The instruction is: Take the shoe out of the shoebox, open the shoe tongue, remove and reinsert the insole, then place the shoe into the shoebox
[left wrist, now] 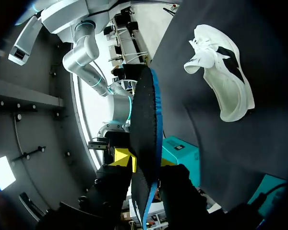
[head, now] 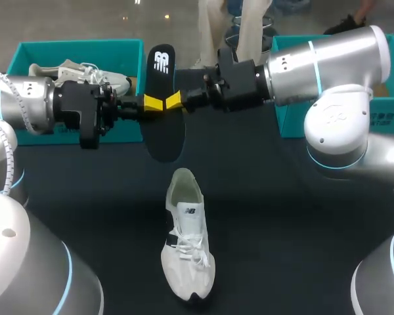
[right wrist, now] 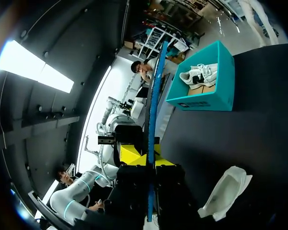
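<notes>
A black insole (head: 163, 128) with a blue edge stands upright in the air between my two grippers, above the table's back middle. My right gripper (head: 174, 100) comes in from the right and is shut on it; in the right wrist view the insole (right wrist: 153, 110) runs edge-on between the closed tips (right wrist: 146, 158). My left gripper (head: 152, 103) meets it from the left, its fingers slightly apart around the insole (left wrist: 145, 124), open (left wrist: 144, 162). The white shoe (head: 187, 243) lies on the dark table in front, toe towards me, tongue opened.
A teal shoebox (head: 79, 46) at the back left holds a second white shoe (head: 79, 73). Another teal box (head: 289, 118) stands at the back right, behind my right arm. The dark table surface around the shoe is bare.
</notes>
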Robot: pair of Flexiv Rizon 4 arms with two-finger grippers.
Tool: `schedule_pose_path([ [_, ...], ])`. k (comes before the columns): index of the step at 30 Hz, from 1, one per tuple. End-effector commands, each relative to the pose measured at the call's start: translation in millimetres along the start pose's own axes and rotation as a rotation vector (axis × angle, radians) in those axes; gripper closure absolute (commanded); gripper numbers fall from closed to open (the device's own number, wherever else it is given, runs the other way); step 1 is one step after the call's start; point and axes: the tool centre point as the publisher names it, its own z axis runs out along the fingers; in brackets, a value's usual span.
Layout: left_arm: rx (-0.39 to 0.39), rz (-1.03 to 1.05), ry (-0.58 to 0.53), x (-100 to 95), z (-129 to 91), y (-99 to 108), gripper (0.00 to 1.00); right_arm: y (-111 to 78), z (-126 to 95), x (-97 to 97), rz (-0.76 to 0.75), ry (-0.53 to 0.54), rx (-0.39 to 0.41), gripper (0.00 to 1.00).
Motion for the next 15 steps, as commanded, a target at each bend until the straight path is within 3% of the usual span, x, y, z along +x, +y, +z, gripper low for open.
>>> schedule_pose_path([
  [1,0.023,-0.125,0.061,-4.1,-15,1,0.00,5.2,0,-5.0,0.001,-0.023,-0.004,1.00],
  [4,0.045,-0.283,0.171,0.9,-29,-7,0.00,9.7,-5,-12.9,-0.004,-0.054,-0.005,1.00],
  [9,0.120,-0.485,0.207,8.4,-54,-18,0.00,17.5,-17,-25.7,-0.017,-0.081,-0.027,1.00],
  [15,0.177,-0.435,0.274,13.6,-74,-29,0.00,23.2,-21,-37.4,-0.011,-0.110,0.009,1.00],
])
